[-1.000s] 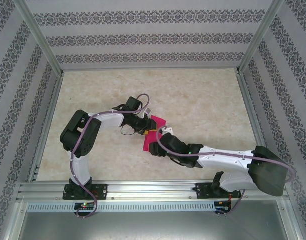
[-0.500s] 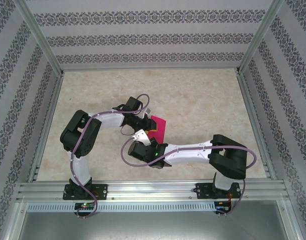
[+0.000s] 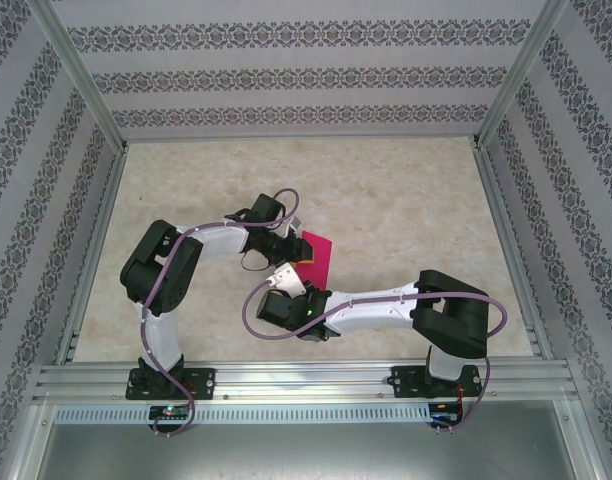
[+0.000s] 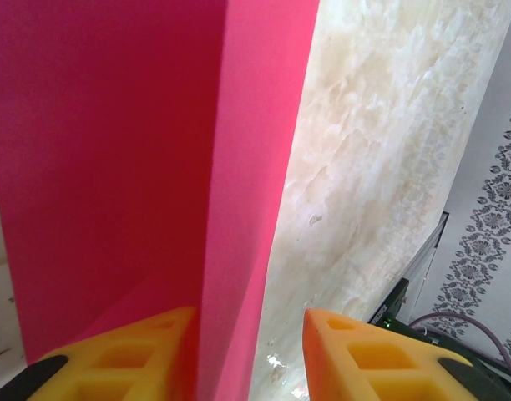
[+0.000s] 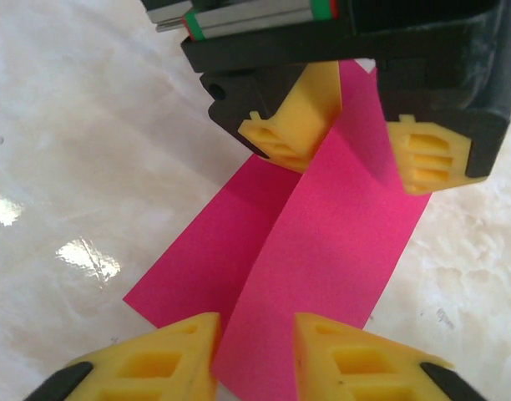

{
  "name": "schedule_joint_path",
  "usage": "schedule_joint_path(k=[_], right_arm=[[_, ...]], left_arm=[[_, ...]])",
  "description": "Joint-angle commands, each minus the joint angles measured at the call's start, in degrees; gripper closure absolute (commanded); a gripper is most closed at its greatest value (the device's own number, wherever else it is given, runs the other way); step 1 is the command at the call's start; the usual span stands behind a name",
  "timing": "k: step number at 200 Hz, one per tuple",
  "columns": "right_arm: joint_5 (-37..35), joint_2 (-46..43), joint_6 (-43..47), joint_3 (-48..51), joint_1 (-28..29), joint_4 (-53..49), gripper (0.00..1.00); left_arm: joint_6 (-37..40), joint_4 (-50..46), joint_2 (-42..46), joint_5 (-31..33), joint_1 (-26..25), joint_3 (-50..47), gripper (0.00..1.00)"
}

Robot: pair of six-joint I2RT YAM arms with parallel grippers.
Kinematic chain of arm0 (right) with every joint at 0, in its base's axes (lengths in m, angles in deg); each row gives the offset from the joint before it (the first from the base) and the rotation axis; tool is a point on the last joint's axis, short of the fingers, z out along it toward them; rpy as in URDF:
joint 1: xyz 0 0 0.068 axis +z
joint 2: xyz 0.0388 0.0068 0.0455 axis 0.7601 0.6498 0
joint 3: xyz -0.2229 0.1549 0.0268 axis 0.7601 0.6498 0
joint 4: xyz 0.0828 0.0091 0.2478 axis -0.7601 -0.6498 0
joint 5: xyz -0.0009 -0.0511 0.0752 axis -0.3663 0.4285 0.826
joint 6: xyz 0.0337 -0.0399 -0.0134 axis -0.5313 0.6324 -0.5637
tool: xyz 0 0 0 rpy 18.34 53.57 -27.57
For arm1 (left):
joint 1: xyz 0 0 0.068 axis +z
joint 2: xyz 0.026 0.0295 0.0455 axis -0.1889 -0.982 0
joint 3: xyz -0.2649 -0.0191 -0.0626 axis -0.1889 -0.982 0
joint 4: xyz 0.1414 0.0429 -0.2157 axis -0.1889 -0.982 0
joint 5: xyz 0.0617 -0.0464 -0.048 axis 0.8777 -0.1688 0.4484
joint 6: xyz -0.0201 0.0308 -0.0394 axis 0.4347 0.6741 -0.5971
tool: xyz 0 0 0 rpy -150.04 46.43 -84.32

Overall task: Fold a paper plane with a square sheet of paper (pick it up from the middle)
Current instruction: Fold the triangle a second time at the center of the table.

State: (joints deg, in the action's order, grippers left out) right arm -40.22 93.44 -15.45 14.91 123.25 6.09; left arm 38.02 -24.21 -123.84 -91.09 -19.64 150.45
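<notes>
Magenta-pink folded paper sheet [image 5: 322,251]: ridge is revealed by wrist cams, flat-looking overhead; straddled by left gripper [image 5: 347,163], jaws apart; right gripper [image 5: 255,327] narrowed since, pinch unclear.

Robotics laboratory test cell. The marbled surface [image 3: 406,200] is enclosed by aluminium frame posts [image 3: 81,75] at its far corners and by patterned wall panels [image 3: 286,75] on its far, left and right sides. Along its near edge runs a slotted aluminium rail [image 3: 306,378], to which the cabled left arm [image 3: 171,270] and right arm [image 3: 386,300] are bolted.
</notes>
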Motion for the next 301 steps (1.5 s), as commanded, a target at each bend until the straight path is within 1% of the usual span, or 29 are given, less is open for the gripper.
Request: schedule_joint_path(k=[1,45,64,80,88,101,122,137,155,178,201,221,254,274,301], right_arm=[[-1.96,-1.92,-0.44,-0.23,0.38,0.59,0.81],[1.08,-4.36,-0.49,1.65,-0.5,2.69,1.0],[6.21,-5.89,-0.23,3.37,-2.43,5.48,1.0],[10.08,-8.04,-0.48,5.56,-3.81,8.49,1.0],[13.2,-9.26,-0.65,7.2,-4.9,11.32,1.0],[20.39,-11.08,-1.64,10.62,-7.82,16.66,1.0],[31.54,-13.12,-3.33,15.4,-12.31,24.79,1.0],[36.53,-14.21,-4.57,17.98,-15.22,29.06,1.0],[43.71,-14.98,-5.8,20.22,-19.39,32.96,1.0],[51.79,-14.74,-6.27,21.48,-24.57,34.89,1.0],[57.0,-13.71,-6.91,22.49,-28.4,37.06,1.0],[60.99,-12.69,-6.92,22.87,-30.95,37.54,1.0],[65.58,-12.18,-5.86,23.18,-34.0,36.73,1.0],[68.91,-12.26,-4.6,22.35,-35.62,32.83,1.0],[69.55,-13.16,0.8,20.03,-36.39,23.85,1.0]], left_arm=[[1.67,-2.02,1.58,0.59,-0.53,1.63,0.61],[2.1,-3.78,3.18,3.31,-0.49,1.79,0.59],[2.48,-4.72,4.43,5.6,-0.44,1.72,0.55],[2.61,-6.08,5.9,9.08,-0.42,1.64,0.54],[2.72,-6.76,6.85,11.1,-0.43,1.29,0.52],[2.7,-8.35,8.18,14.68,-0.43,0.8,0.51],[3.0,-9.96,10.05,18.11,-0.33,-0.07,0.51],[3.15,-10.06,11.45,19.64,-0.33,-1.17,0.5],[3.79,-10.11,12.38,19.7,-0.39,-2.21,0.51],[4.01,-8.99,12.97,17.79,-0.37,-3.52,0.54],[3.81,-7.89,14.35,17.34,-0.47,-5.12,0.56],[3.55,-7.45,15.07,16.25,-0.52,-6.14,0.59],[3.65,-6.86,15.55,14.85,-1.03,-7.84,0.61],[3.51,-6.85,15.72,14.79,-1.47,-8.56,0.61],[3.75,-6.86,15.56,14.61,-2.17,-8.57,0.61]])
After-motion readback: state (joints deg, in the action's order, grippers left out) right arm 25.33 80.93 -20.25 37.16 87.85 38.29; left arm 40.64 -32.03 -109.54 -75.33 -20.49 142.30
